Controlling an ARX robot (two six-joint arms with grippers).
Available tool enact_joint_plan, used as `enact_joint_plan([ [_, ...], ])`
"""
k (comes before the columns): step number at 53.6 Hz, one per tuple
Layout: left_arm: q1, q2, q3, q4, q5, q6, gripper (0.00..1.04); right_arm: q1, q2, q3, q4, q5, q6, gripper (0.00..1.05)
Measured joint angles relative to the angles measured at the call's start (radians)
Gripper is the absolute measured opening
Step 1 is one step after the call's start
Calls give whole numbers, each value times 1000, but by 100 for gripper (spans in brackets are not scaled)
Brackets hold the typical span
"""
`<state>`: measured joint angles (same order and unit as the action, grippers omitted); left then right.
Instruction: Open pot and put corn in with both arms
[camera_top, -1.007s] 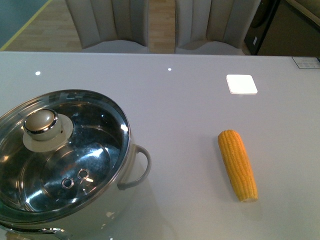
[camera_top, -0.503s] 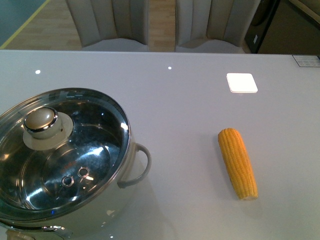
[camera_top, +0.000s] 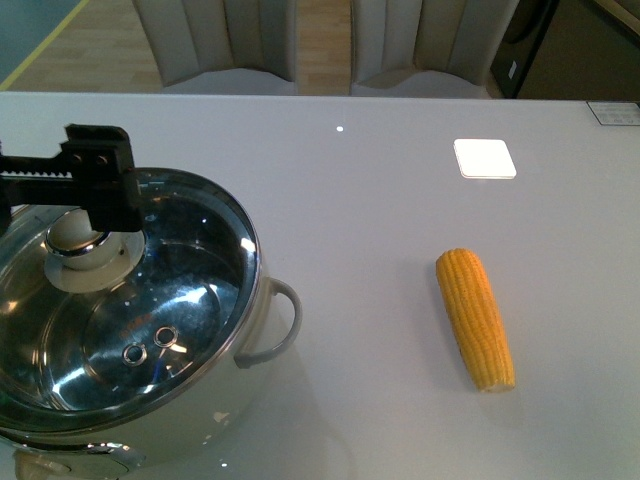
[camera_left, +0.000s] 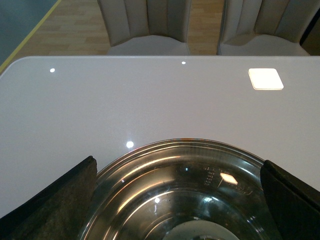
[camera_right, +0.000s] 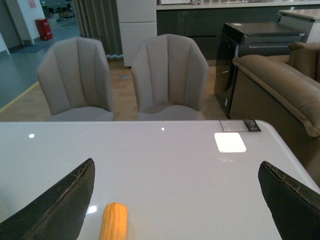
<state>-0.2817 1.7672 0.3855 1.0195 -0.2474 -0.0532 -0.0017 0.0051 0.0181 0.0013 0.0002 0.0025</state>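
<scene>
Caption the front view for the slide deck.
Left gripper, open, at the knob of the lidded pot; corn lies apart on the white table.

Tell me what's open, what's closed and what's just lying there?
pot: closed.
lid: sitting on the pot, not lifted.
corn: lying flat on the table, outside the pot.
left gripper: open, above the lid's knob.
right gripper: open, empty.

- Soft overhead light is flooding the glossy white table (camera_top: 380, 260); a white square patch (camera_top: 485, 158) is blowing out at two o'clock.
- The shiny steel pot's glass lid (camera_top: 170, 300) is mirroring small highlights.
- The dark gripper fingers (camera_left: 50, 202) are showing sharply in both wrist views.
</scene>
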Motion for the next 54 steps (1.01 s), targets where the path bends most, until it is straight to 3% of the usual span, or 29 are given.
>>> enact_joint_plan([
  [11, -3, 217, 50, 136, -27, 10, 98, 0, 0, 0, 0, 0, 0, 96],
  [25, -59, 295, 48, 247, -78, 8, 98, 0, 0, 0, 0, 0, 0, 96],
  [47, -77, 302, 18, 254, -133, -30, 97, 0, 0, 0, 0, 0, 0, 96],
  [54, -79, 304, 14, 256, -140, -43, 89, 0, 0, 0, 0, 0, 0, 96],
])
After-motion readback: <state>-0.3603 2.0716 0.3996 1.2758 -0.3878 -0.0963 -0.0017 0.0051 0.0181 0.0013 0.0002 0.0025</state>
